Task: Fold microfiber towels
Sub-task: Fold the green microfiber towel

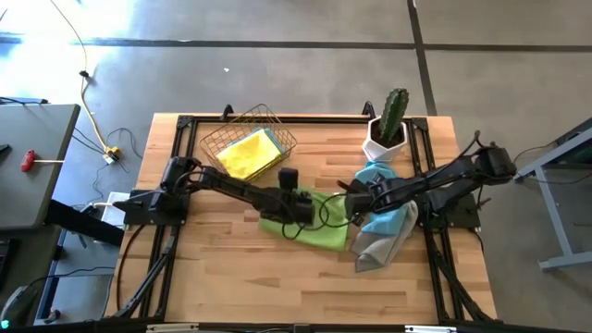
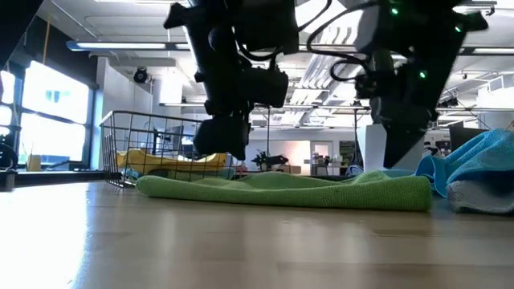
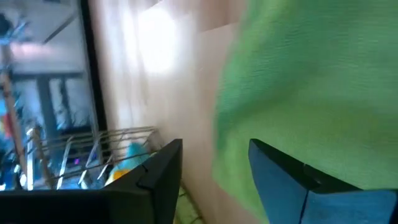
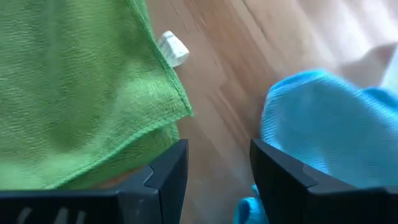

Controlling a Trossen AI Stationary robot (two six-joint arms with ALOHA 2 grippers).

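A lime green towel (image 1: 310,228) lies folded over and flat on the table's middle; it also shows in the low view (image 2: 289,191). My left gripper (image 1: 298,205) hovers open just above the towel's left part (image 3: 298,81). My right gripper (image 1: 355,200) hovers open above the towel's right edge, between the towel's corner (image 4: 177,106), which has a white tag (image 4: 173,48), and a light blue towel (image 4: 323,130). In the low view both grippers, the left (image 2: 229,152) and the right (image 2: 401,148), stand clear of the cloth.
A heap of a light blue towel (image 1: 384,199) and a grey one (image 1: 373,252) lies right of the green towel. A wire basket (image 1: 248,146) holding a yellow towel (image 1: 246,155) stands at the far left. A potted cactus (image 1: 388,125) stands at the far right.
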